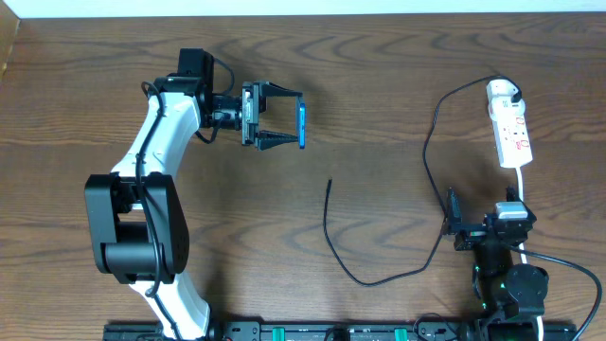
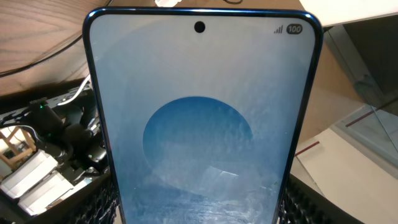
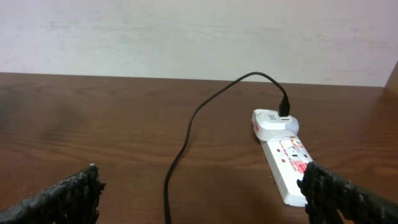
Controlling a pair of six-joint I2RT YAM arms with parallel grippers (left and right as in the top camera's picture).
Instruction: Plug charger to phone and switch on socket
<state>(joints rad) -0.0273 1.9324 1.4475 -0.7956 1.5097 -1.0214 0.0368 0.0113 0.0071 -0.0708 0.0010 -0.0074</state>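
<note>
Little of the job looks done. The left gripper (image 1: 289, 118) holds the slim rectangular smartphone (image 2: 199, 124), glossy blue glass with a darker round shape, clamped edgewise between its fingers. The long, thin, black, rubbery charger cable (image 3: 188, 127) is not in it. Its small free plug lies on the dark wood-grain table (image 1: 379, 57), past that gripper's fingertips and off to the side nearer the arm bases, well apart from the smartphone. The cable's other end enters a rounded white plastic adapter (image 3: 273, 121) seated in the narrow white plastic power strip (image 3: 289, 165) with red markings, which lies just ahead of the right gripper (image 3: 200, 177), off its right finger. That gripper stands wide and empty, its pads coarse and black. Plugging in and switching on remain; I cannot tell whether the switch is already on.
</note>
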